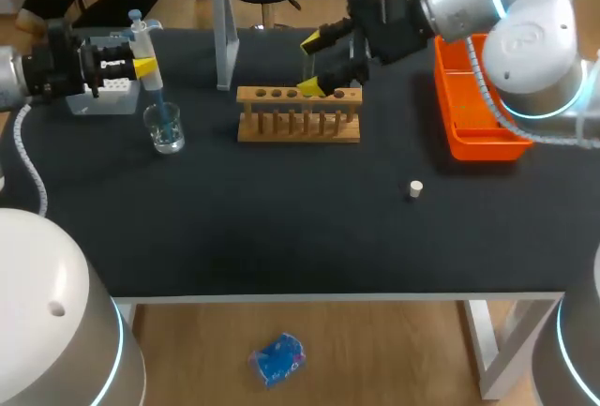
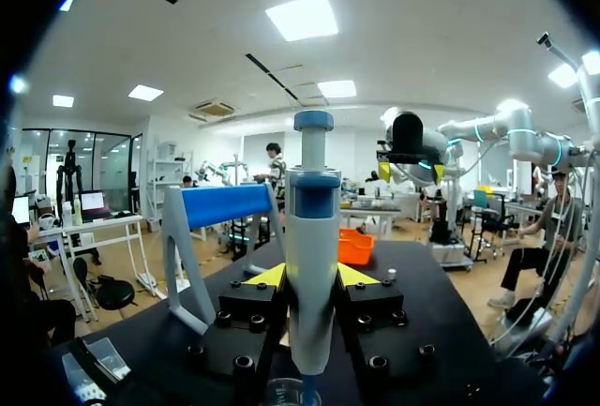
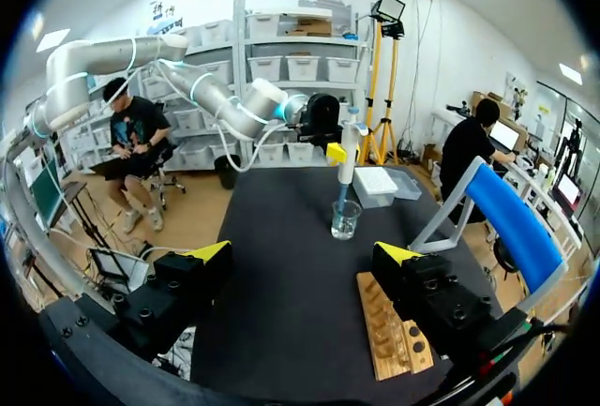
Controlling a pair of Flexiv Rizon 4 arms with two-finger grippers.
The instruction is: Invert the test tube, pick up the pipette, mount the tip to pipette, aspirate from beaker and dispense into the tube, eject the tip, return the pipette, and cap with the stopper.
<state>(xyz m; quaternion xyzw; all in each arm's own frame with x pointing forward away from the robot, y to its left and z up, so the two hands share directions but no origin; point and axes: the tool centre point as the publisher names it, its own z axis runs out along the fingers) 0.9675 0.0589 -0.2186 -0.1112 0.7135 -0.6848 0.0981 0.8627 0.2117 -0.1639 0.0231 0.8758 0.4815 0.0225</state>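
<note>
The left gripper (image 1: 142,67) grips the pipette (image 1: 157,101), tip down in the beaker (image 1: 166,129), so sideways drift could topple it, while the right gripper (image 1: 312,65) hangs open.

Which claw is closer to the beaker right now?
Left. The left claw holds the pipette with its tip in the beaker; the right claw is off by the wooden rack.

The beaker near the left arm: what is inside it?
The blue tip on the pipette reaches down into the beaker; the left end effector grips the pipette. Whether liquid is inside cannot be told.
</note>
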